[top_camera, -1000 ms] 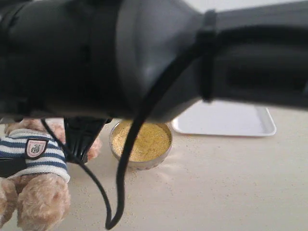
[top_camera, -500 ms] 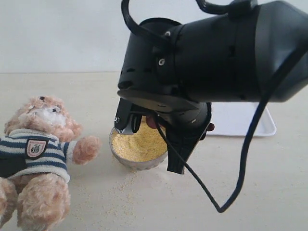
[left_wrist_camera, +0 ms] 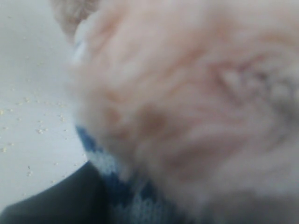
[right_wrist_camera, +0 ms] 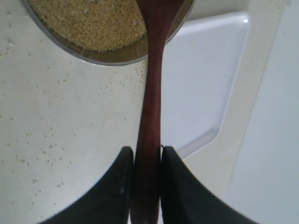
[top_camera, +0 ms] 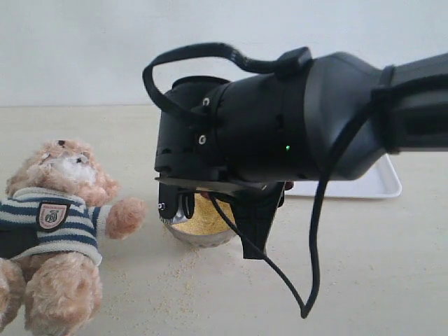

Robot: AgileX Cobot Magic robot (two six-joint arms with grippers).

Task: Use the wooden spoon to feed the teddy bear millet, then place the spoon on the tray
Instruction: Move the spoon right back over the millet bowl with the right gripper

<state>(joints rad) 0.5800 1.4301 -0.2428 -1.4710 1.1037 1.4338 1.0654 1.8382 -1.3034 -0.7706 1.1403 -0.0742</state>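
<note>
**Item 1. Right pincer** (right_wrist_camera: 147, 156): both fingers were clamped on the handle of the wooden spoon (right_wrist_camera: 152, 93), near its tail end. No gap showed between fingers and wood.

**Item 2. Wooden spoon:** its long axis ran straight out ahead of the pincer, with the head reaching over the rim of the steel bowl (right_wrist_camera: 110, 58). The picture's edge cut off the head, so whether it carried grain could not be told.

**Item 3. Millet** (right_wrist_camera: 88, 21): it filled the bowl just ahead of and below the pincer. Loose grains were scattered on the table (top_camera: 364, 273) beneath it.

**Item 4. Teddy bear** (top_camera: 59, 210): it lay on its back off to one side of the pincer, past the bowl. Its near paw was close to the bowl and its muzzle lay further off, facing up. This was judged the governing relation. The spoon's axis pointed over the bowl and not at the bear, so a loaded spoon would need a sideways swing to bring its head to the muzzle.

**Item 5. Tray** (right_wrist_camera: 201, 84): it lay on the pincer's opposite side from the bear, near the bowl.

**Item 6. Left pincer:** its camera showed blurred fur, striped shirt, a dark shape at one corner and some of the table with scattered grains. Whether its fingers were apart or together could not be told. That arm sat nearer the bear, yet the right pincer held the spoon.
</note>
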